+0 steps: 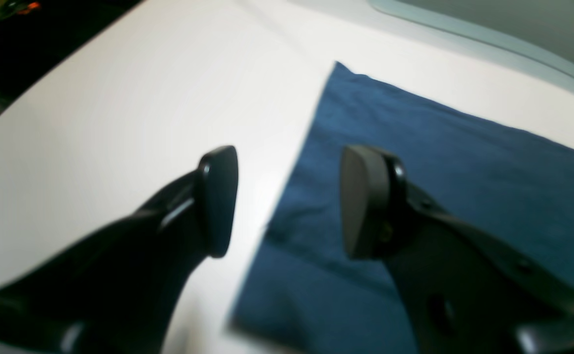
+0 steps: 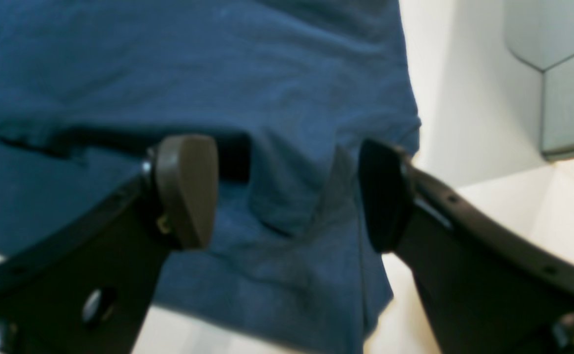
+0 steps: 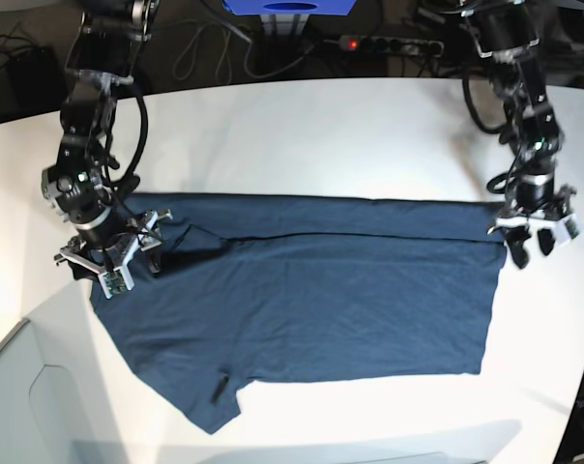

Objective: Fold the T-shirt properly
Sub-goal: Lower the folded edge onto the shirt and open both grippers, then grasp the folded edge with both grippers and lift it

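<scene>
Here the plain dark navy-blue cotton T-shirt point(image 3: 302, 290) lies spread flat across the middle of the white tabletop point(image 3: 302, 135), its far edge folded over into a long straight band, with one short sleeve poking out toward 7 o'clock in the base view. The cloth is mostly smooth, with a rumpled pocket at 9 o'clock. The right gripper point(image 3: 106, 253) hangs over that rumpled end; its jaws stand wide apart, and the right wrist view shows a raised ruck of cloth point(image 2: 287, 196) between the two pads with neither pad pressing it. The left gripper point(image 3: 532, 239) sits at the 3 o'clock corner of the shirt; the left wrist view shows its jaws parted too, straddling the shirt's straight side edge point(image 1: 287, 187), one pad over bare tabletop, the other over cloth, nothing held. Only the base view shows the black cables point(image 3: 205, 43) and power strip point(image 3: 389, 43) beyond the tabletop at 12 o'clock; a pale grey bin point(image 3: 21, 406) stands at 7 o'clock. Both wrist views are blurred.
</scene>
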{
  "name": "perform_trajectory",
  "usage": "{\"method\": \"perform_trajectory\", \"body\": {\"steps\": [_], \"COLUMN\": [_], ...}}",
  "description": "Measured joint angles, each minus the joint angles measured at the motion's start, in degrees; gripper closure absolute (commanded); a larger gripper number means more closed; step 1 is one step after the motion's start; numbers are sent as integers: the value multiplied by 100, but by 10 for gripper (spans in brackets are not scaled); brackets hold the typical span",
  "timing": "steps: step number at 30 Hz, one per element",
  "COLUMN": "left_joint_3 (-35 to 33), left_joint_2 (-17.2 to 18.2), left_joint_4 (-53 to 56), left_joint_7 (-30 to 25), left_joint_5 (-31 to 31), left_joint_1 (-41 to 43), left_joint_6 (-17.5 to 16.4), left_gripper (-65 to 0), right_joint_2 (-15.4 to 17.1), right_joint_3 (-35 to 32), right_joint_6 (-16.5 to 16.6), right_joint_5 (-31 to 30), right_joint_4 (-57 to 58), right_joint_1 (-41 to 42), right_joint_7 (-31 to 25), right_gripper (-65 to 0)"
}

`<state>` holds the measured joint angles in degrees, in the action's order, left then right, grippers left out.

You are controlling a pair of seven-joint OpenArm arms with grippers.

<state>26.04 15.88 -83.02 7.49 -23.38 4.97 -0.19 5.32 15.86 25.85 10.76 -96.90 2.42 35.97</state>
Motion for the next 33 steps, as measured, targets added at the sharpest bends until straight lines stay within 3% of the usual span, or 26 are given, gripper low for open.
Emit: {"method": "perform_trajectory", "body": {"steps": [5,16,20,24,31,33], "left_joint_3": [24,-221,-439,-555,-564,-566], "left_joint_2": [-170,-153,-157,-140,-111,-114], "left_joint_4": [520,1266,1394,1534,1598,1598], "left_joint_7": [61,-11,-133,-323,-319,-323], "left_joint_5": [11,-2,-2,2,-22,-31], "left_joint_1": [118,-98,-151,-153,-179,-179], "left_joint_6": [55,52,17,15,15,15], "left_gripper": [-321,-318,-316,-243,0,0], "right_joint_2": [-118,-138,-155,-151,-33,83], "right_joint_3": [149,146,529,817,1139,1147], "right_joint_6": [0,0,0,0,0,0], "right_joint_5": [22,2,-17,4,-48,4], "right_joint_4": [-404,-1012,-1139,-1099,-494,-125], "right_joint_1": [-509,-1217,-1329,-1327,-1202,-1043], "right_joint_7": [55,28,13,26,4,33], "right_gripper": [-429,-429,-429,-429,-430,-430]}}
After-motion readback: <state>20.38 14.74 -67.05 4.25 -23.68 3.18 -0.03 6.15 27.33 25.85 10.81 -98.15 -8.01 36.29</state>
